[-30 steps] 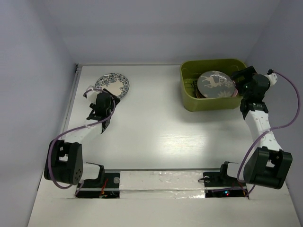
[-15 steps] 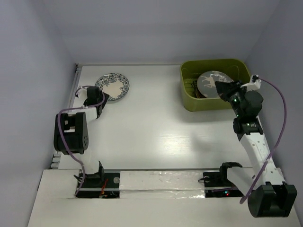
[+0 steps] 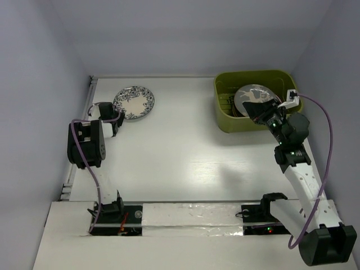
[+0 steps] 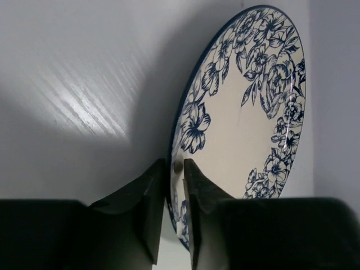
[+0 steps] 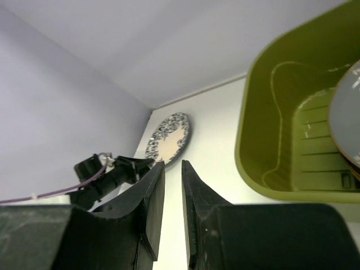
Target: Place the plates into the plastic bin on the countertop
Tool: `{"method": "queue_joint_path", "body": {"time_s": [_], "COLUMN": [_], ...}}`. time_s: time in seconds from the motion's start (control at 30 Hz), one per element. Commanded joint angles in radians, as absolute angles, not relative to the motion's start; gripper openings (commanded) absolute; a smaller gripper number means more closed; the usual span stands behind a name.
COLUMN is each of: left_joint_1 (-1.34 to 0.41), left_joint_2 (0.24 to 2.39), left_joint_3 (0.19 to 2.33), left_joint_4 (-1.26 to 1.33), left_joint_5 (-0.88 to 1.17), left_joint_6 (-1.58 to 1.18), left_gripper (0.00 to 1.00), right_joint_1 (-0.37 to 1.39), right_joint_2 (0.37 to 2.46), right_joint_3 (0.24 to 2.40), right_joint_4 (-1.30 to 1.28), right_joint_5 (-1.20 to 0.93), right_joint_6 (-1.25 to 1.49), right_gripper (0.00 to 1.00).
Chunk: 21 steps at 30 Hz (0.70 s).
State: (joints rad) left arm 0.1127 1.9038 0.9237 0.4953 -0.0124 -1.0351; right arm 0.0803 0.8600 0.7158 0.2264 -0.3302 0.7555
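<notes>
Lying flat on the white, plank-grained countertop, the round blue-white floral plate is found at the far left, well apart from the olive-green rectangular plastic bin at the far right. A round grey plate with white deer is seen inside the bin, on top of other plates of which only slivers show; they cannot be identified.

The left gripper is drawn in to a narrow slot at the near-left edge of the floral plate, with the raised rim caught between the two dark fingers. It is judged to be pinched there, though the plate is not lifted. The right gripper is held over the near wall of the bin, its fingers brought almost together with nothing between them.

The floral plate is judged to be stiff, glazed and therefore slippery, and liable to chip or break if dropped. Because hold is taken at one edge only, the weight can be expected to lever downward about the pinch. A firm bite well onto the rim is advised, with a slow lift and the plate kept low over the countertop on the way across to the bin.
</notes>
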Motion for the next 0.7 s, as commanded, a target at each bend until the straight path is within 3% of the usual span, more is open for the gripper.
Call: {"method": "queue_joint_path", "body": {"time_s": [0.0,0.03,0.07,0.2,0.4,0.5,0.53,0.63,0.67], "left_joint_1": [0.11,0.11,0.11,0.12,0.12,0.12,0.12,0.1,0.089], "left_joint_2": [1.936,1.937,1.939,1.884,1.656,1.571,1.556,1.497,1.482], "left_joint_3": [0.91,0.907,0.902,0.815,0.597,0.498,0.477,0.407,0.39], "left_joint_4": [0.549,0.56,0.59,0.716,0.965,1.063,1.083,1.143,1.176], "left_joint_5": [0.011,0.018,0.026,0.064,0.11,0.152,0.166,0.207,0.222], "left_joint_6": [-1.049,-1.051,-1.052,-1.078,-1.152,-1.209,-1.23,-1.249,-1.258], "left_gripper": [0.16,0.01,0.0,0.0,0.0,0.0,0.0,0.0,0.0], "right_joint_1": [0.091,0.091,0.091,0.129,0.437,0.561,0.589,0.679,0.695], "right_joint_2": [0.825,0.825,0.828,0.844,0.957,1.072,1.107,1.238,1.265], "right_joint_3": [0.709,0.709,0.709,0.709,0.793,0.805,0.814,0.873,0.883], "right_joint_4": [0.298,0.299,0.302,0.336,0.322,0.4,0.422,0.416,0.417], "right_joint_5": [-0.377,-0.38,-0.385,-0.416,-0.277,-0.233,-0.218,-0.138,-0.115], "right_joint_6": [0.747,0.749,0.75,0.767,0.719,0.747,0.747,0.742,0.745], "right_gripper": [0.24,0.24,0.25,0.26,0.28,0.54,0.73,0.97,1.0]}}
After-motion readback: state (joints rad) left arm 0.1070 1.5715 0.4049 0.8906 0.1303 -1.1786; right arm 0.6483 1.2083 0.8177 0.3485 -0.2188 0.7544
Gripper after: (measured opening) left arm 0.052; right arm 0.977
